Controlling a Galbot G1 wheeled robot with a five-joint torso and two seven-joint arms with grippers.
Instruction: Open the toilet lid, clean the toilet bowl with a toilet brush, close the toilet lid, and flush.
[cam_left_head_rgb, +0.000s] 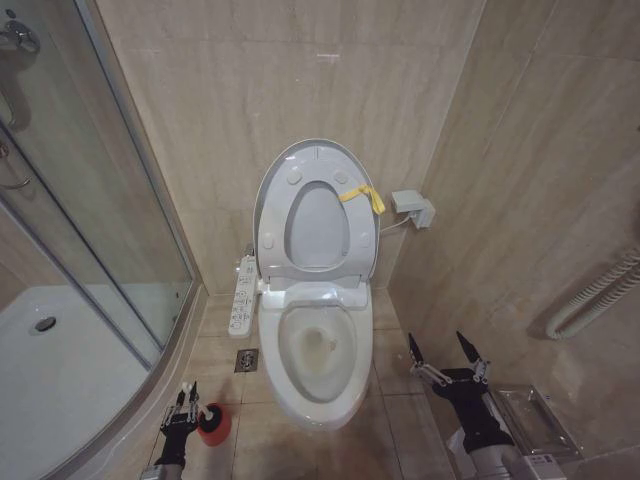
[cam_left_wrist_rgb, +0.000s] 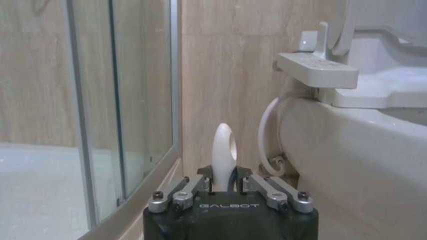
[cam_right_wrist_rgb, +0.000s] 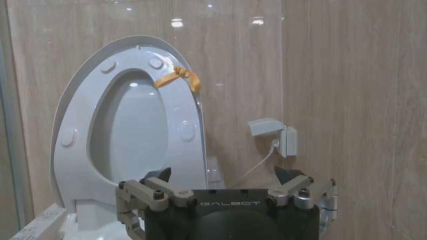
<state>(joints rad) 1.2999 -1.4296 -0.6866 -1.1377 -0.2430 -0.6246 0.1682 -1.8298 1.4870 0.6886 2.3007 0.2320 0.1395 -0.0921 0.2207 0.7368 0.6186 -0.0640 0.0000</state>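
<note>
The toilet lid (cam_left_head_rgb: 318, 230) stands raised against the back wall with the seat ring in front of it, and it also shows in the right wrist view (cam_right_wrist_rgb: 130, 130). A yellow band (cam_left_head_rgb: 362, 195) is tied to its rim. Below lies the open toilet bowl (cam_left_head_rgb: 318, 350), stained yellowish inside. On the floor left of the bowl, my left gripper (cam_left_head_rgb: 184, 405) is shut on the white handle of the toilet brush (cam_left_wrist_rgb: 224, 150), beside its red cup holder (cam_left_head_rgb: 216, 428). My right gripper (cam_left_head_rgb: 447, 350) hovers open to the right of the bowl, empty.
A glass shower door (cam_left_head_rgb: 100, 200) and white shower tray (cam_left_head_rgb: 60, 370) bound the left side. A control panel (cam_left_head_rgb: 243, 295) juts from the toilet's left. A wall box (cam_left_head_rgb: 412, 208), a corrugated hose (cam_left_head_rgb: 600, 290) and a metal rack (cam_left_head_rgb: 535, 420) line the right wall.
</note>
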